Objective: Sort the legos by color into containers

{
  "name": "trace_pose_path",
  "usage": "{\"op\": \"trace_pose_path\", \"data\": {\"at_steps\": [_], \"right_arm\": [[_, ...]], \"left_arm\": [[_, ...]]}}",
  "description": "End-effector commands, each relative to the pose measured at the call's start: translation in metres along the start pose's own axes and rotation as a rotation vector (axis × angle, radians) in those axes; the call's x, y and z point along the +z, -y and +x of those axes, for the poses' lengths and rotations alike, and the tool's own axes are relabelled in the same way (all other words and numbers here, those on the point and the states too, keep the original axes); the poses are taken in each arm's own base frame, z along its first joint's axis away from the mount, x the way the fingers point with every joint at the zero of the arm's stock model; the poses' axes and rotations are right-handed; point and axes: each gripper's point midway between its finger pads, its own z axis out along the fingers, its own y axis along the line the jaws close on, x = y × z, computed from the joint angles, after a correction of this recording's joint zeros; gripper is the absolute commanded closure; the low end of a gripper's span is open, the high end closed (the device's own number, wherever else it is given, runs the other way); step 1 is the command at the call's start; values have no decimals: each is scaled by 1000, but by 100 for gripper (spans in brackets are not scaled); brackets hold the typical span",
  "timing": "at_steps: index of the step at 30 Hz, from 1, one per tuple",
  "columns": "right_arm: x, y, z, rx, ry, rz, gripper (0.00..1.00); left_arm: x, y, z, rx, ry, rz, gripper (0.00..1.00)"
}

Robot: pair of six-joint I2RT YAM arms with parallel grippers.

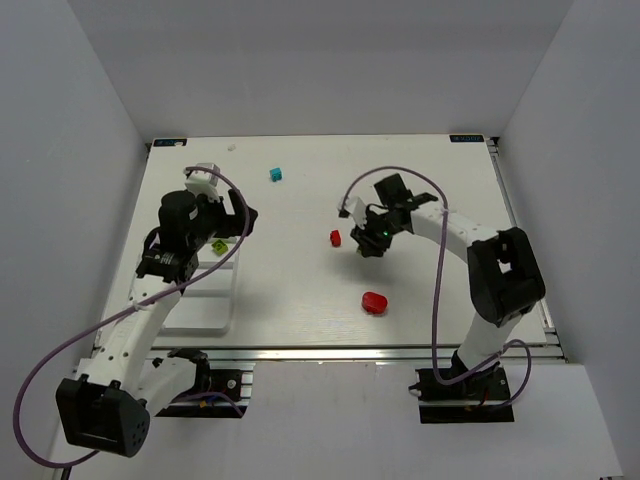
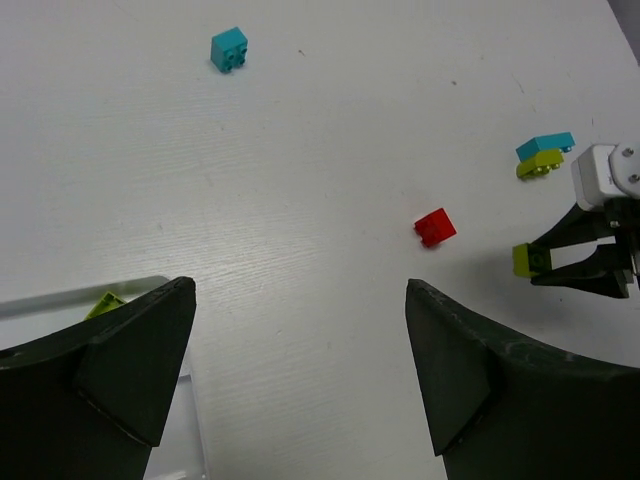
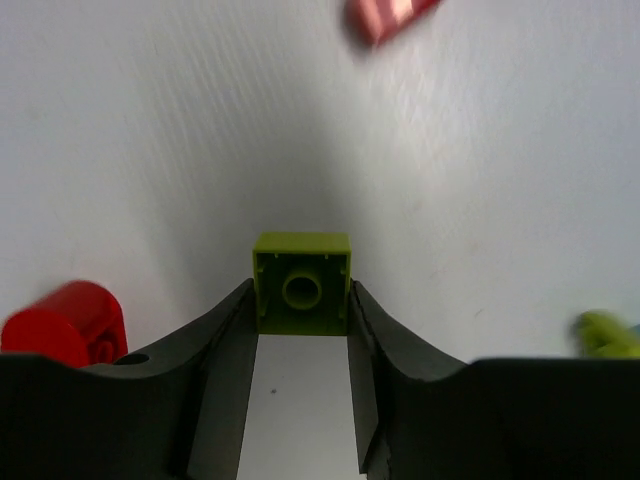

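Note:
My right gripper (image 1: 367,242) is shut on a yellow-green brick (image 3: 302,283), held by its sides low over the table; the left wrist view shows the brick too (image 2: 527,260). A small red brick (image 1: 336,238) lies just left of it. The larger rounded red piece (image 1: 375,302) lies nearer the front. A cyan brick (image 1: 276,174) lies at the back. A cyan brick beside a yellow-green one (image 2: 545,155) lies beyond the right gripper. My left gripper (image 2: 300,340) is open and empty at the clear tray's (image 1: 205,300) far end. One yellow-green brick (image 1: 219,246) lies in the tray.
The white table has raised rails on its right side (image 1: 520,230) and front edge (image 1: 330,350). White walls surround it. A purple cable loops over each arm.

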Motion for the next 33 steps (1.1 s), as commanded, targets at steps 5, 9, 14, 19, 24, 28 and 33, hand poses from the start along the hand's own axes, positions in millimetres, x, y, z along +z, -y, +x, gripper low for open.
{"op": "trace_pose_path", "data": {"at_steps": [5,9,14,19,24,28,33], "right_arm": [[20,-29,-146,-188,145,-181,97],[51,-55,-215,-172,258,-305,98],[74,-84,-295,-147,436,-414,100],[84,-112,-345,-202,643,-411,100],[106,-108,-375,-180,720,-357,100],[131,-115,-371,-180,715,-352,95],[150,-104,-372,-134,717,-296,81]], "left_arm": [[-25,-3,-30,23,172,-43,4],[-47,-10,-44,26,298,-97,2],[-78,-28,-61,24,467,-197,2],[-84,-31,-63,29,492,-221,2],[-80,-29,-62,38,474,-205,2],[-81,-27,-63,40,475,-195,2],[-82,-26,-63,40,479,-191,2]]}}
